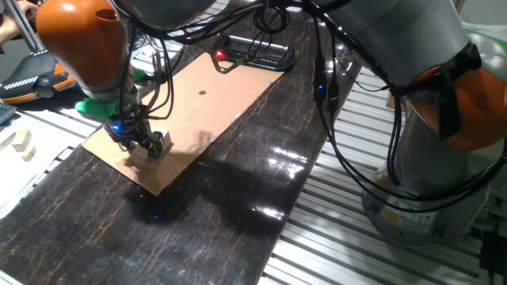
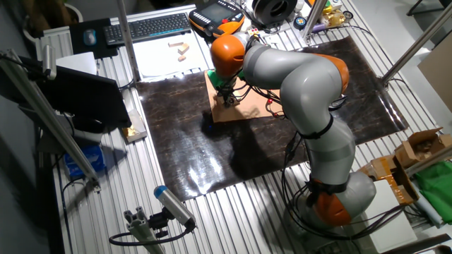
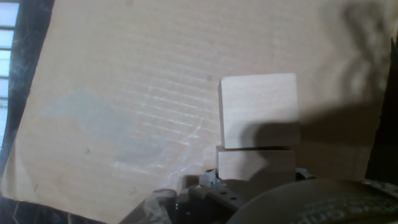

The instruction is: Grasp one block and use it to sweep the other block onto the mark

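A ribbed aluminium table (image 1: 333, 229) carries a dark marbled mat (image 1: 238, 214), and on the mat lies a sheet of brown cardboard (image 1: 214, 103). In one fixed view, nearest the camera on that sheet, the gripper (image 1: 149, 147) stands low over the cardboard's near corner, below the arm's orange joint (image 1: 83, 39); a pale wooden block shows at its fingertips. The hand view shows two pale blocks: the near block (image 3: 256, 164) sits right at the base of the gripper, and the far block (image 3: 259, 111) lies just beyond it, the two touching edge to edge. The fingers are closed on the near block, at the bottom of that view. Farther along the cardboard, well apart from the blocks, is the mark (image 1: 202, 92), a tiny black dot. Beyond the sheet's far end a black device with a red light (image 1: 253, 54) rests on the mat. In the other fixed view, a keyboard (image 2: 148, 27) lies at the far side.
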